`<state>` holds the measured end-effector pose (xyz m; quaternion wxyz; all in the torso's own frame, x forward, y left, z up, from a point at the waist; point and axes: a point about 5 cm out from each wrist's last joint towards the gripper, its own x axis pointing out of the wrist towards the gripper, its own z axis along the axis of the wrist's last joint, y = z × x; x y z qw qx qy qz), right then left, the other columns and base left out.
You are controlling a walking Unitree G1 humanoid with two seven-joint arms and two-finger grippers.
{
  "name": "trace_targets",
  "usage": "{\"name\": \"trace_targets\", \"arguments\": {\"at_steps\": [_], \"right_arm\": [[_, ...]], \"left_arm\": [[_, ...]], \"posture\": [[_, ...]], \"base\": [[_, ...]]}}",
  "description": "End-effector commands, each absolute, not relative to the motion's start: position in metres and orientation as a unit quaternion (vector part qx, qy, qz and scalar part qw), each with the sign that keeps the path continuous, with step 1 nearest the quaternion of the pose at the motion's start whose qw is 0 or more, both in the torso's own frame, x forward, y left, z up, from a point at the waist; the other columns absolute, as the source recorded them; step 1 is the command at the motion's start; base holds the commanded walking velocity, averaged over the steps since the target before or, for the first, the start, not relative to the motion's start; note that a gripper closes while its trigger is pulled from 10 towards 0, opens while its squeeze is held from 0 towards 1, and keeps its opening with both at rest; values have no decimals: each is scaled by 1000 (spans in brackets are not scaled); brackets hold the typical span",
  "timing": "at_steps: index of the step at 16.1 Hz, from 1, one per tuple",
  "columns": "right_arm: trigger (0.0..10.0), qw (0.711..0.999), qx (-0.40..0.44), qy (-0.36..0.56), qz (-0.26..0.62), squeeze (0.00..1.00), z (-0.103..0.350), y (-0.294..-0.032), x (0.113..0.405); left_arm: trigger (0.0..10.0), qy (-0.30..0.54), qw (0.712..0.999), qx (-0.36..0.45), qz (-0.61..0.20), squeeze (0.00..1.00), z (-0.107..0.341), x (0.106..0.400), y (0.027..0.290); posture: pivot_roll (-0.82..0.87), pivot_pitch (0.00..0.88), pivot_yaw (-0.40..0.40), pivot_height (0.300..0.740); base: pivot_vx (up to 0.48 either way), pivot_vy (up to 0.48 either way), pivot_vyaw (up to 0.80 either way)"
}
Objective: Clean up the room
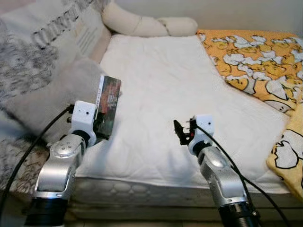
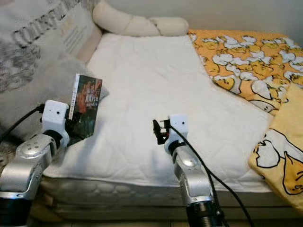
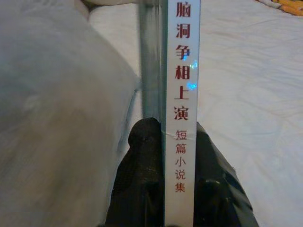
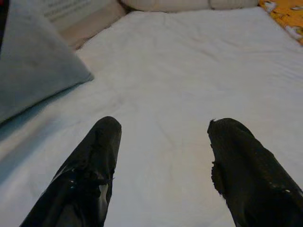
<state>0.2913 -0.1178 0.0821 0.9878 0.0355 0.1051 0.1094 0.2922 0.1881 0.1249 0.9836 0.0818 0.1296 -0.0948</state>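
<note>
Over the left edge of the bed point(image 1: 165, 85), a book point(image 1: 108, 105) stands upright in the left claw point(image 1: 100, 124), above the white sheet and just beside a grey pillow point(image 1: 52, 94). Its cover is dark with reddish print, and its white spine point(image 3: 182, 94) carries red Chinese characters. The left claw's two black fingers point(image 3: 137, 179) are clamped on either side of the book's lower end. The right claw point(image 1: 181, 132) hovers over the middle of the sheet, its fingers point(image 4: 90, 165) spread wide apart and holding nothing. A yellow duck-patterned blanket point(image 1: 255, 61) lies on the bed's right side.
</note>
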Motion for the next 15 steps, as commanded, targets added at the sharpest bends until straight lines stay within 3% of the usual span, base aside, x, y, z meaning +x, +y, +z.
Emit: {"name": "trace_targets", "arguments": {"at_steps": [1, 15], "right_arm": [[10000, 989, 37, 99, 103, 0, 85, -121, 294], [10000, 990, 33, 96, 99, 0, 89, -125, 299]], "left_arm": [[10000, 105, 985, 84, -106, 0, 136, 295, 183], [10000, 111, 984, 83, -110, 0, 133, 296, 181]], "posture": [[-28, 0, -2, 740], [-42, 0, 5, 740]], "base": [[311, 0, 0], [309, 0, 0]]}}
